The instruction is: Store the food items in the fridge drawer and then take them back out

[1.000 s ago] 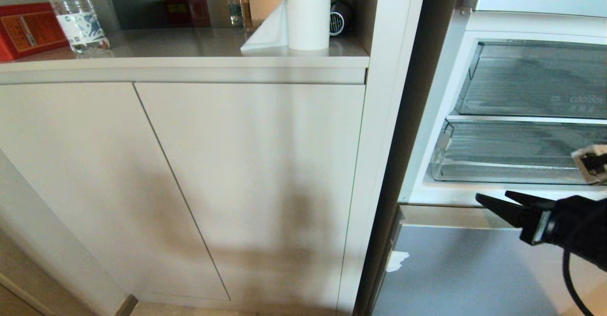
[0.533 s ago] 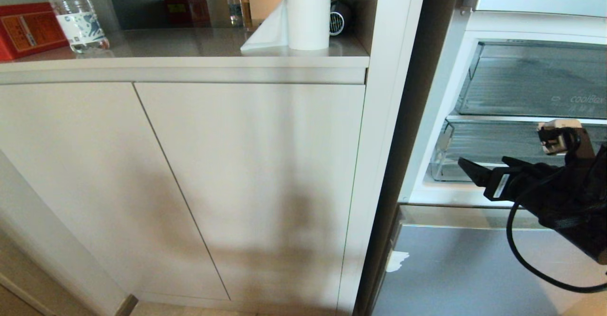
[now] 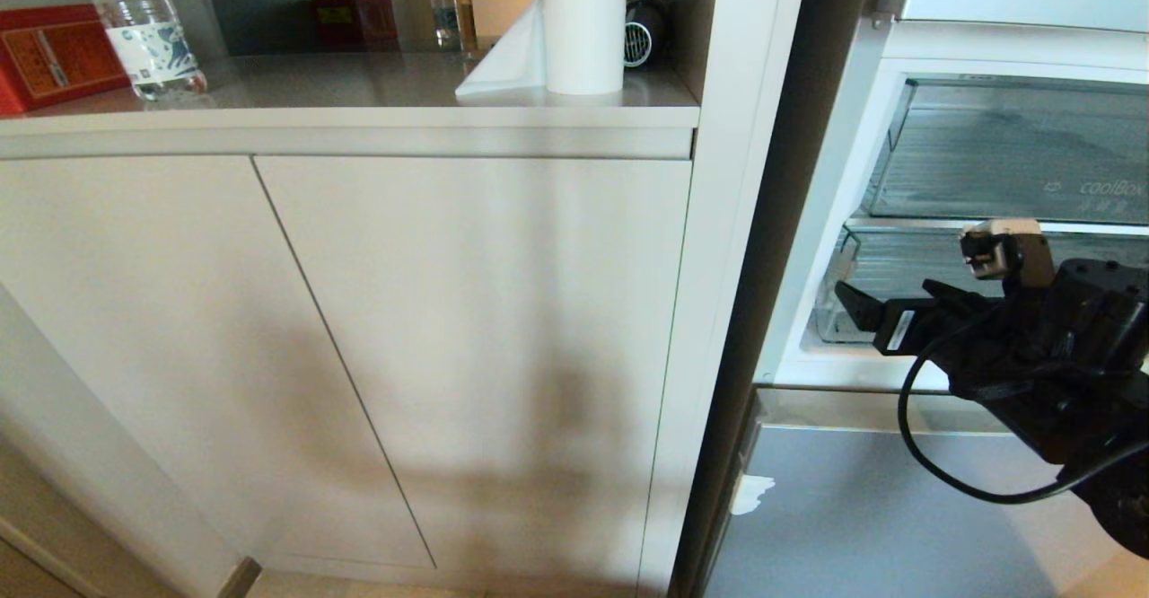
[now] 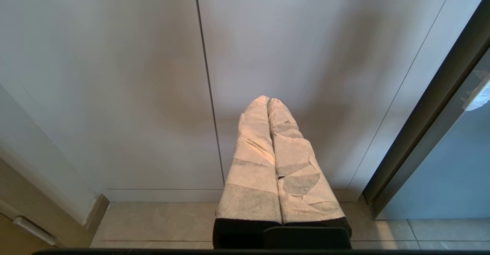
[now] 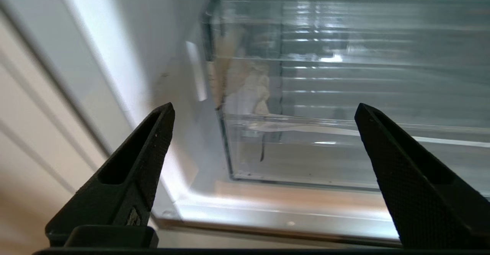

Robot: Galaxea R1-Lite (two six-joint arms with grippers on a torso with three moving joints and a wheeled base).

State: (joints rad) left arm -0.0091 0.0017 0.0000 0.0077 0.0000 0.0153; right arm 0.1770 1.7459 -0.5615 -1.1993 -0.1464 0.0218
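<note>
Clear fridge drawer (image 3: 875, 324), seen at its front corner.

A wide, shallow bin of clear plastic with a ribbed floor is seen seated in the open fridge, under a shorter clear bin. A whitish patch is borne on its front corner (image 5: 254, 94). The drawer lies just ahead of the right gripper (image 5: 264, 109), whose black fingers are spread wide and apart from it, the patched corner framed between them. No food item can be made out inside.

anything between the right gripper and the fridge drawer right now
Nothing visible. The right gripper is open and empty, facing the front corner of the fridge drawer with clear space between them. No food item shows in any view.
</note>
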